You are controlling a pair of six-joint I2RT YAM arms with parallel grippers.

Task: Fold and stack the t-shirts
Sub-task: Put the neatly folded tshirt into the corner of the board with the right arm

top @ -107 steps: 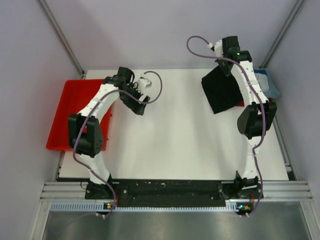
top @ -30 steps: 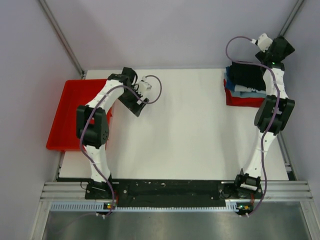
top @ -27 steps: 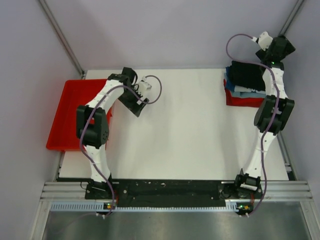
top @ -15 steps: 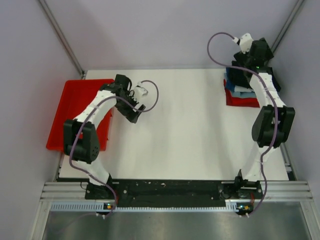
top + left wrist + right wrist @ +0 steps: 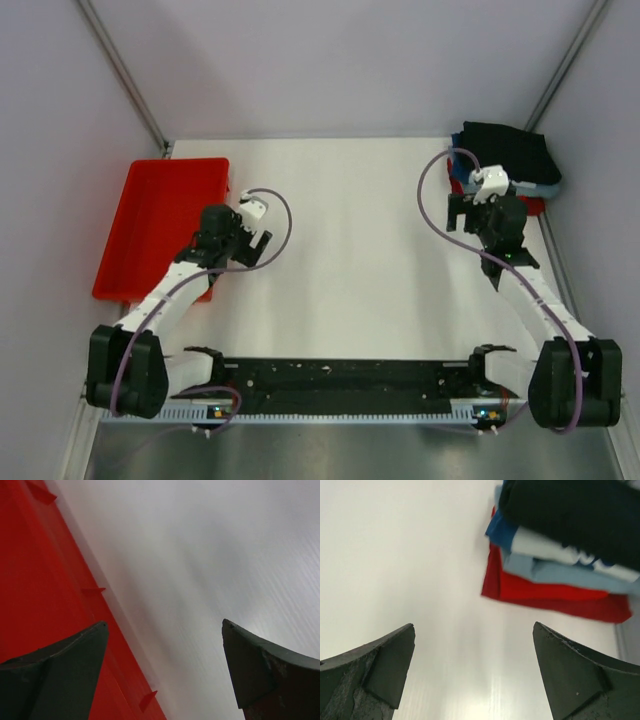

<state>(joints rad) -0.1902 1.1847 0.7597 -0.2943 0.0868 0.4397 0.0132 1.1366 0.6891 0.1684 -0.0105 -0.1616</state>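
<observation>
Several folded t-shirts lie stacked at the table's back right corner. The black t-shirt is on top, the blue ones are under it, and the red one is at the bottom. My right gripper hangs open and holds nothing. It is just short of the stack's near left corner and clear of the cloth. Over the table's left side, my left gripper is open too, with nothing in it.
A red plastic tray sits at the table's left edge, right beside my left gripper. Grey walls close in the back and both sides. The arm bases stand along the black rail at the near edge.
My right arm has drawn back and down from above the stack, where the black t-shirt now lies on top. My left arm has also pulled back towards the near edge.
</observation>
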